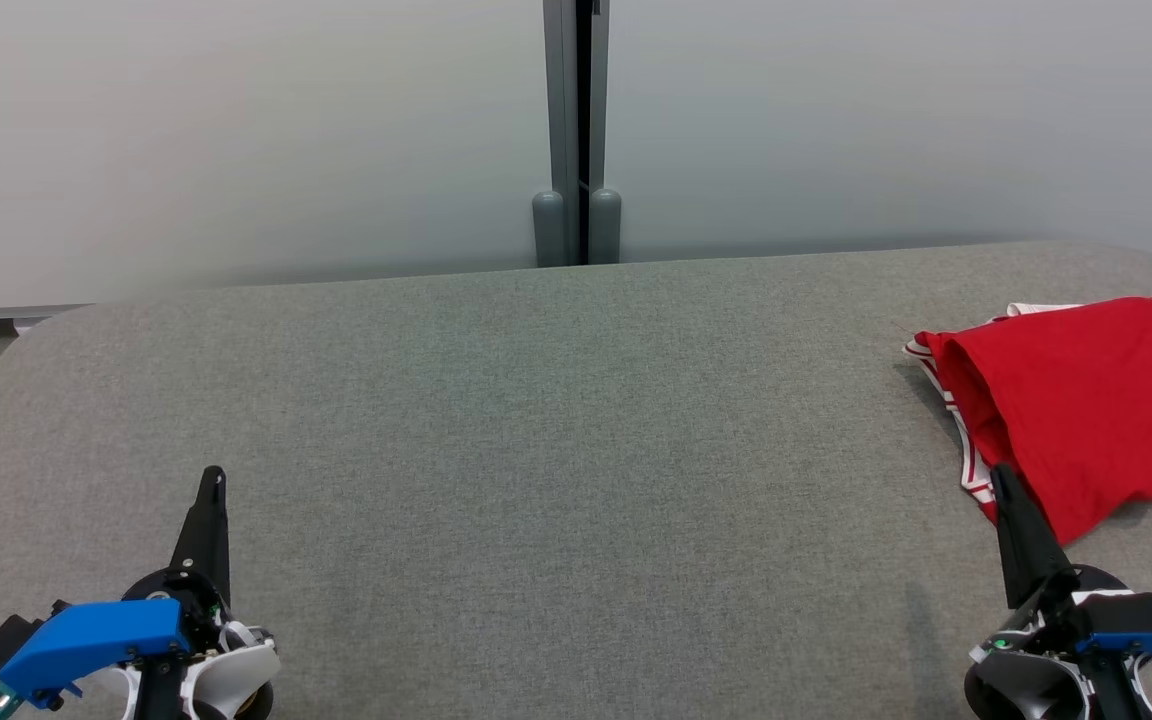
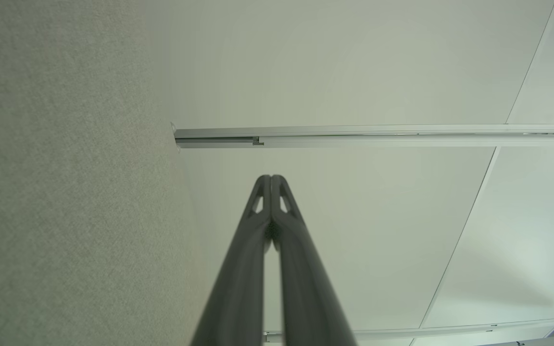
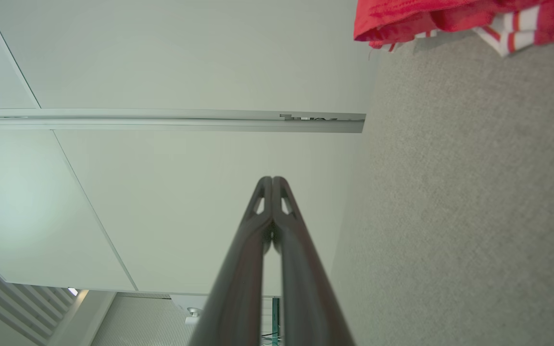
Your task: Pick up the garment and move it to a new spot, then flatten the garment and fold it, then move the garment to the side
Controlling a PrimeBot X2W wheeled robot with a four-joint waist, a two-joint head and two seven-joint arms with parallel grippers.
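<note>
**Supervisor:** Start with the surroundings.

**Inspector:** Pale wall panels stand at 12 o'clock, split by 1 grey post. In front of them is a grey padded surface with rounded far corners and a fine weave. Nothing lies on its middle.

**Supervisor:** Where is the garment?

**Inspector:** The garment lies at 3 o'clock on the surface, at its right side. It is red, with striped trim in white and red. It appears doubled over into 1 compact bundle. The trimmed edge runs from 11 o'clock to 5 o'clock. Its right part passes out of the head view, so the long axis cannot be settled.

**Supervisor:** And the grippers?

**Inspector:** The right gripper sits at 5 o'clock with its fingers pressed together, holding nothing. The garment lies at 1 o'clock from its tip. In the head view the tip overlaps the garment's near edge, but contact cannot be confirmed. In the right wrist view the cloth is up at 1 o'clock, apart from that gripper. The left gripper is at 7 o'clock, likewise pressed together and empty, well apart from the cloth.

**Supervisor:** Finding?

**Inspector:** In my judgement the right arm is nearer by far. Any grasp would need those fingers parted first.
</note>
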